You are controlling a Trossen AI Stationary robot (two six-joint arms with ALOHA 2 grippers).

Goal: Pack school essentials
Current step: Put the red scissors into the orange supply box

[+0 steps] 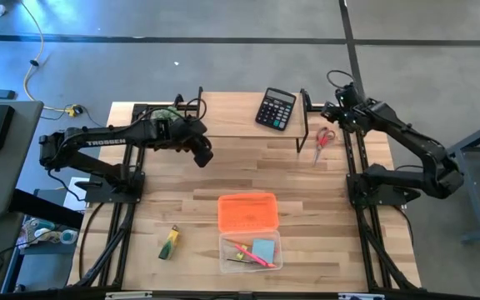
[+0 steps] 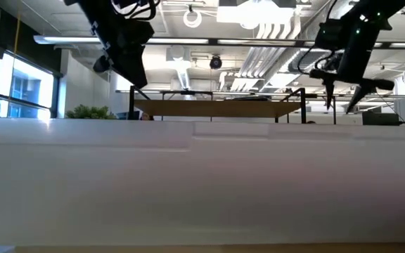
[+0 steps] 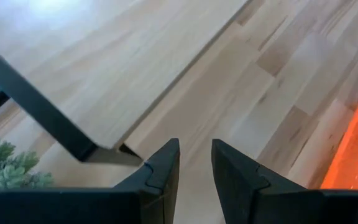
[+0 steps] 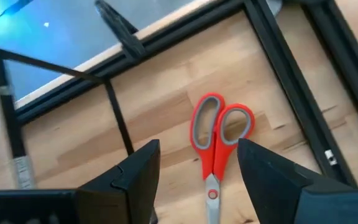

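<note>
- Two arms hang above the table (image 1: 223,179); neither holds anything.
- Left gripper (image 1: 203,156): raised, at about 10 o'clock from table centre, just off the near edge of the raised shelf (image 1: 240,117). In its wrist view the fingers (image 3: 166,168) stand a narrow gap apart with bare wood between them.
- Right gripper (image 1: 333,112): raised at about 2 o'clock, directly over the scissors (image 1: 323,142). In its wrist view the jaws stand wide, with the red handles (image 4: 219,127) showing between them and clear of both fingers.
- Scissors: flat on the table at 2 o'clock, beside the right shelf leg, handles toward the far edge.
- Case (image 1: 249,250): clear tray at 6 o'clock, with its orange lid (image 1: 247,212) lying flat at the tray's far side, touching it.
- Inside the tray: blue pad (image 1: 263,249) on the right side, pink pen (image 1: 255,257) lying slanted beside it, and pencils (image 1: 236,253) on the left side.
- Marker (image 1: 169,242): green-yellow, on the table at 7 o'clock, well apart from the case.
- Calculator (image 1: 275,108): on the shelf at 12 o'clock.
- Plant (image 1: 163,114): green, at 11 o'clock, partly hidden by the left arm; also seen in the left wrist view (image 3: 8,171).
</note>
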